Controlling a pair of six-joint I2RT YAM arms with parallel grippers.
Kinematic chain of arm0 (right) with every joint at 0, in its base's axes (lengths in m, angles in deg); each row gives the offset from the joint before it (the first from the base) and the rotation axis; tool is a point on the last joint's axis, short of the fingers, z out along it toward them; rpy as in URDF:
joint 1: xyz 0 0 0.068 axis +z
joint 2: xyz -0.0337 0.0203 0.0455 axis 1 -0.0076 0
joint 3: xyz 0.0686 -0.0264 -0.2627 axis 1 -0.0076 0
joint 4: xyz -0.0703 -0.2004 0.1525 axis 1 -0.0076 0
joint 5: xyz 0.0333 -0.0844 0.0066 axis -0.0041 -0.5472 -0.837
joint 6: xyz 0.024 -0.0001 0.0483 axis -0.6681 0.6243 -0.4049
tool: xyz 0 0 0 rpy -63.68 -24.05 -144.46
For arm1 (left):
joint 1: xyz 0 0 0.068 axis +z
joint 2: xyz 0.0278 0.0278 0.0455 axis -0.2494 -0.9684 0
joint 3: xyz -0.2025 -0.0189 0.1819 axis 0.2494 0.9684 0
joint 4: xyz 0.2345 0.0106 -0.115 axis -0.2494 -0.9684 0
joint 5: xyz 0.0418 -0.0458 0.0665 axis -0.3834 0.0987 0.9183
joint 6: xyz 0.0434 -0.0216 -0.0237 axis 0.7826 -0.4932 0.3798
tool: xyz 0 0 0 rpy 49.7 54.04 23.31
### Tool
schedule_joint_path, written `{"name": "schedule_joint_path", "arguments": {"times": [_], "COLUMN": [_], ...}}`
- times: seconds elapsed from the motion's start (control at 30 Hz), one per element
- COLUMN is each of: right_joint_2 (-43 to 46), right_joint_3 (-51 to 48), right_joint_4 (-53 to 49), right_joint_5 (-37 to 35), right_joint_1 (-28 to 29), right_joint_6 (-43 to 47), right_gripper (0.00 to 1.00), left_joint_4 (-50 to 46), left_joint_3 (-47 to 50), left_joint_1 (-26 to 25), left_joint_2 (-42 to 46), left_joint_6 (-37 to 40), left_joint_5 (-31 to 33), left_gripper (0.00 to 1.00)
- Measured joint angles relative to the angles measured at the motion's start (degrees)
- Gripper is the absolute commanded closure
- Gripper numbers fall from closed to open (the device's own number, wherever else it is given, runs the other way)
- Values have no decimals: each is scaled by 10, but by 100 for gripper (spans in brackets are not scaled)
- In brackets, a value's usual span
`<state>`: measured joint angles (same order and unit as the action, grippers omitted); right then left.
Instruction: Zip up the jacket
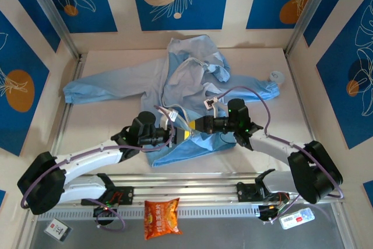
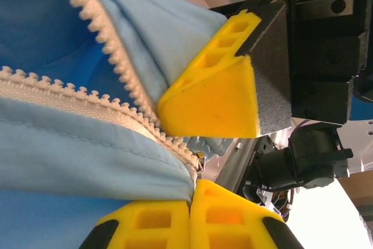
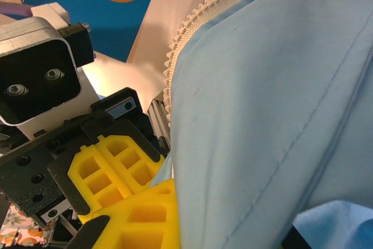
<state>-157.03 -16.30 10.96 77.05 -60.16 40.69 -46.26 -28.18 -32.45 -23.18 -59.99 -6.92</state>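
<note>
Blue jacket (image 1: 192, 74) flat on the table (image 1: 99, 118). Long axis runs near to far: hood at the far end, hem toward the arms, sleeves out left and right. Front open, zipper (image 2: 111, 56) teeth parted in a V. At the hem, the left gripper (image 1: 171, 134) is pinched tight on fabric at the zipper's base. Just beside it, the right gripper (image 1: 187, 130) is clamped on the fabric edge.

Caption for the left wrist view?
Left pincer grips the jacket below its zipper; right pincer pinches it just above.

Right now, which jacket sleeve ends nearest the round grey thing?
The sleeve on the right arm's side; its cuff lies beside that thing, the other sleeve stretches opposite.
</note>
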Motion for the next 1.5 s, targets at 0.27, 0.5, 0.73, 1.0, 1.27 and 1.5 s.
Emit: {"name": "schedule_joint_path", "arguments": {"times": [0.27,0.5,0.73,1.0,1.27,1.5], "right_joint_2": [10,10,26,29,42,46], "right_joint_3": [-8,-8,-20,-30,-47,-54], "right_joint_4": [13,19,21,31,48,53], "right_joint_5": [-20,-42,-76,-84,-102,-111], "right_joint_1": [6,23,35,36,38,39], "right_joint_6": [-14,-13,-2,-3,-3,0], "right_gripper": [100,100,100,100,100,100], "left_joint_4": [18,42,49,-3,15,30], "left_joint_3": [21,25,25,18,18,19], "left_joint_1": [12,14,17,18,18,19], "left_joint_2": [19,7,-7,3,-9,-21], "left_joint_6": [-27,-57,-82,-69,-94,-111], "left_joint_5": [1,-13,-31,-18,-26,-47], "left_gripper": [100,100,100,100,100,100]}}
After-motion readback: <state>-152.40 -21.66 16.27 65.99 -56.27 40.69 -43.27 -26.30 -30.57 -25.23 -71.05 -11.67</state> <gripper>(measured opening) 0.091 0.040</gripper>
